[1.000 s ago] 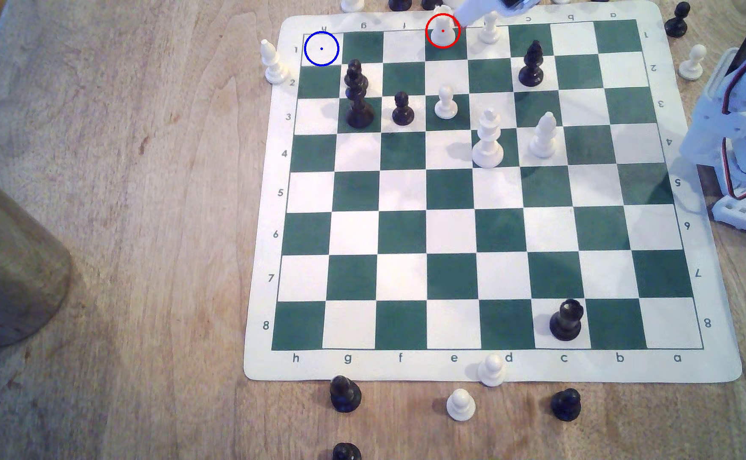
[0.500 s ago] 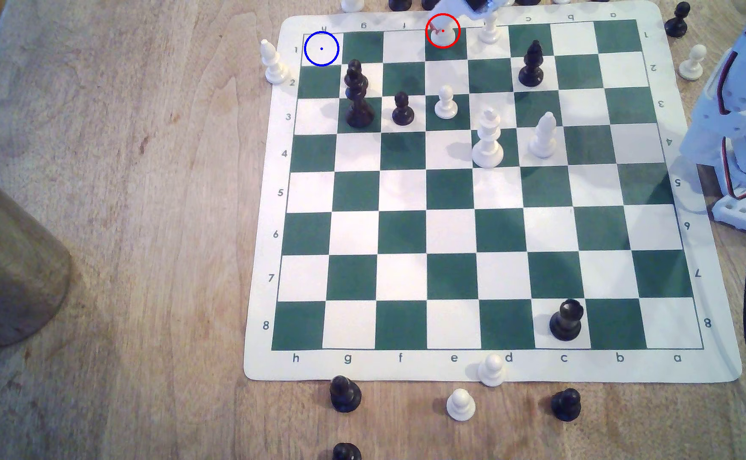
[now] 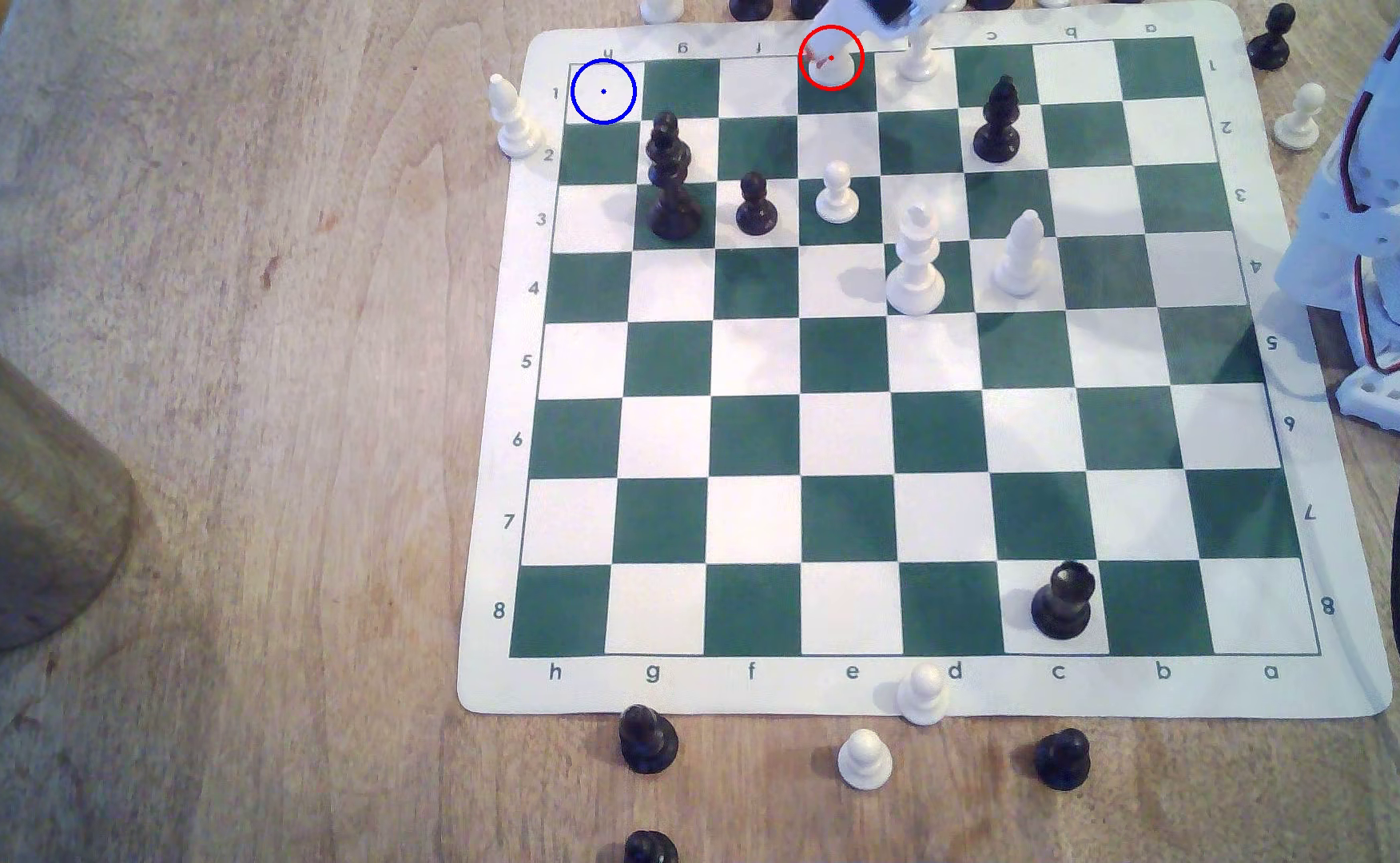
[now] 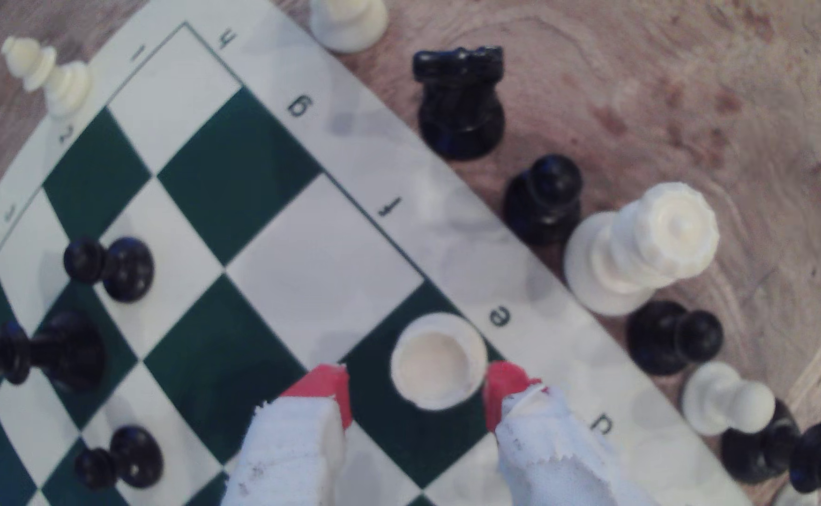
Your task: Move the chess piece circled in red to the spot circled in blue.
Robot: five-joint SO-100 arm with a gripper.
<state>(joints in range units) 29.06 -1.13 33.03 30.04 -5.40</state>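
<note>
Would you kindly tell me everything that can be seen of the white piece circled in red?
The white piece circled in red is short and stout, of cream-white plastic by its look, with a raised ring around a flat top. It stands upright on a green edge square beside the printed letter e. The gripper straddles it, jaws open: one red-tipped finger sits against its side or very nearly so, and the other stands apart across a gap of green.

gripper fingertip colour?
Red tips on white cloth-wrapped fingers, clearest in the wrist view, flanking the white rook.
</note>
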